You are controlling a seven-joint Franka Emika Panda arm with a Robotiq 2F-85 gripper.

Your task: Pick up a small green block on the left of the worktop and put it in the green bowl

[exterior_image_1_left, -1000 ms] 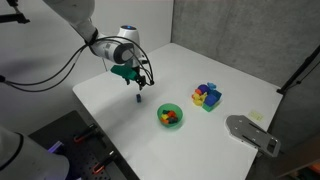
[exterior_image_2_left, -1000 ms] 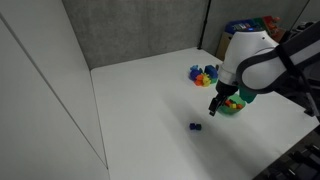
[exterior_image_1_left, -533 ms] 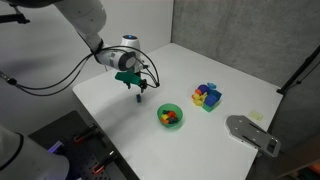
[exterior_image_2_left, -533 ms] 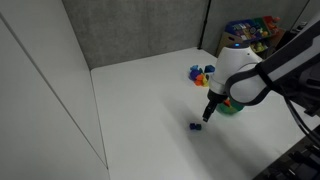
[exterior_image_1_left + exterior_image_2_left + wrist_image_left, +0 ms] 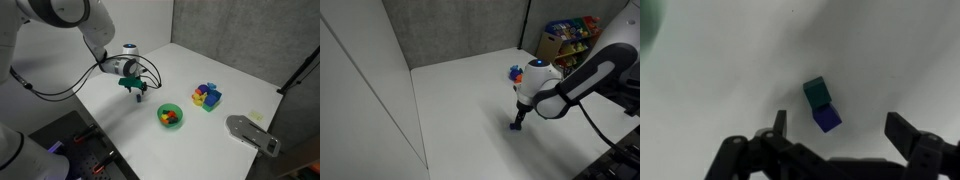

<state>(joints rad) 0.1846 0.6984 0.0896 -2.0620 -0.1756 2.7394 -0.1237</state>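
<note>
Your gripper (image 5: pixel 840 128) hangs wide open over the white table (image 5: pixel 720 60) and holds nothing. The small green block (image 5: pixel 817 92) lies right under it, touching a blue block (image 5: pixel 826 118). In an exterior view, the green bowl (image 5: pixel 160 115) sits further right, well apart.

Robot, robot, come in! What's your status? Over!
Claw open, nothing held. Green block not grabbed yet. Blue block touching it, might get in the way.
</note>
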